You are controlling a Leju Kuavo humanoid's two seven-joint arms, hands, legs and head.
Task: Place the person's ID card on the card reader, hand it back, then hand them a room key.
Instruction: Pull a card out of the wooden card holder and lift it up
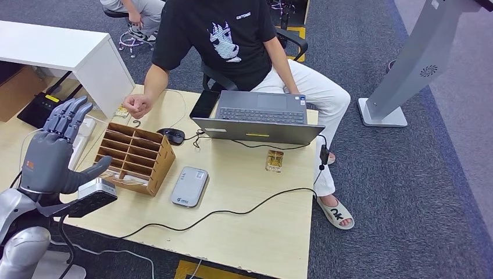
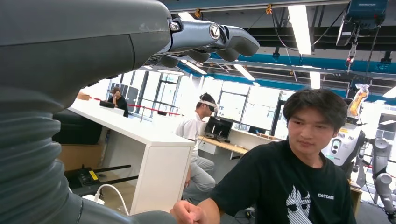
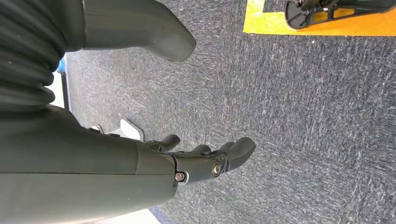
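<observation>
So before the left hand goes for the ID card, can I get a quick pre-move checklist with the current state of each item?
1. Left hand free to take a card: ok; raised over the table's left edge, fingers spread, nothing in it.
2. Right hand free: ok; hanging over grey carpet, holding nothing.
3. Flat silver-grey card reader unobstructed: ok; nothing lies on it.
4. ID card offered: cannot tell; the person's closed fist is held up above the light wooden table, no card visible.
5. Room keys ready in the brown compartmented wooden box: cannot tell; slots' contents unclear.
</observation>
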